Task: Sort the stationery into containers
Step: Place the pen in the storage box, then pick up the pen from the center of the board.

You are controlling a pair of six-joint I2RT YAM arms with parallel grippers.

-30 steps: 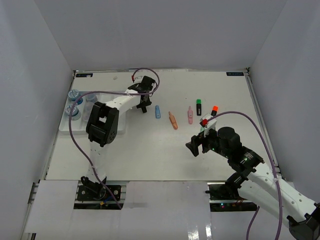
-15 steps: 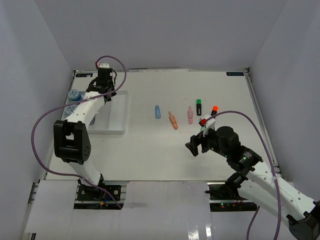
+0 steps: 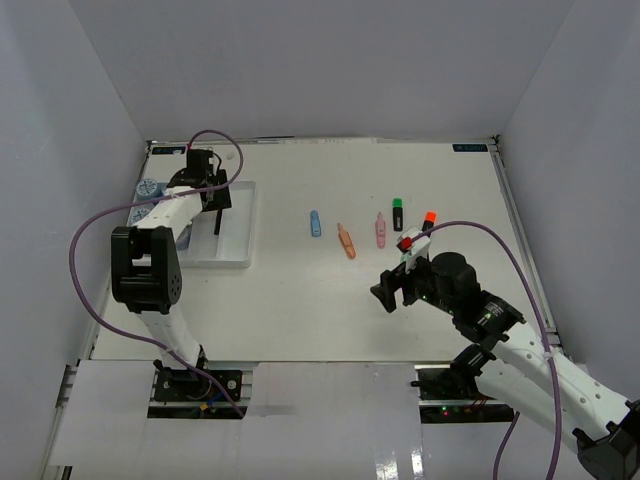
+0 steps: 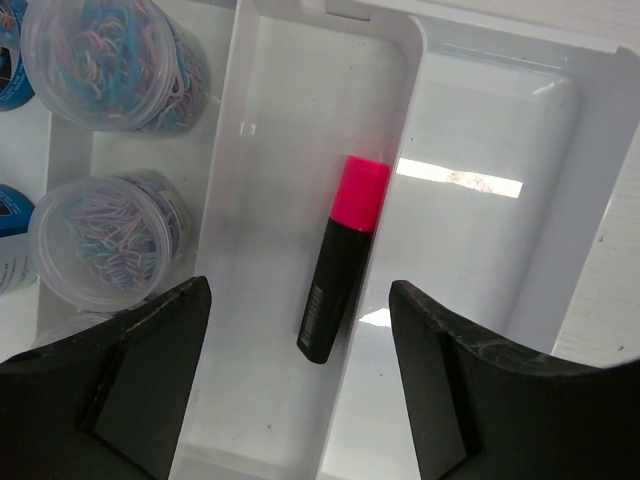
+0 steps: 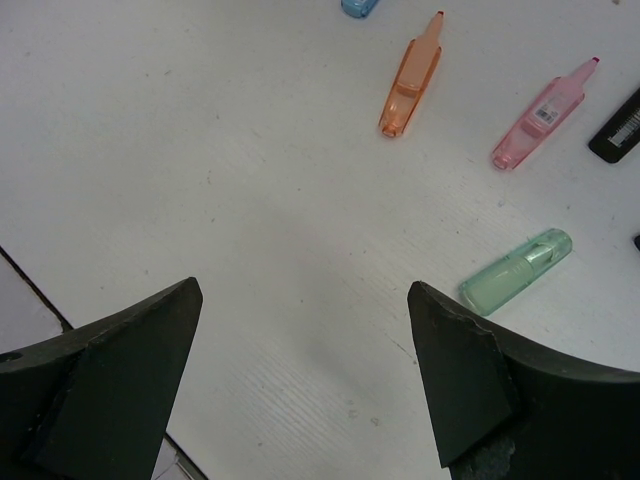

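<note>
My left gripper (image 4: 298, 290) hangs open over the white tray (image 4: 420, 40), and a black highlighter with a pink cap (image 4: 340, 270) lies loose in a long compartment just beyond its fingertips. From above, the left gripper (image 3: 220, 197) is over the tray (image 3: 235, 258) at the far left. Clear jars of coloured clips (image 4: 110, 55) (image 4: 105, 240) stand in the compartment beside it. My right gripper (image 5: 300, 290) is open above bare table, with an orange marker (image 5: 410, 88), a pink marker (image 5: 545, 113) and a green marker (image 5: 515, 270) ahead of it.
Mid-table lies a row: a blue marker (image 3: 316, 223), the orange marker (image 3: 346, 240), the pink marker (image 3: 380, 230), a green-capped highlighter (image 3: 397, 213) and an orange-capped highlighter (image 3: 428, 220). Blue-lidded jars (image 3: 148, 188) fill the tray's left side. Grey walls enclose the table.
The left arm swung from beside the blue marker over to the tray and its jaws opened, leaving the pink-capped highlighter in a compartment. The right arm has not moved.
</note>
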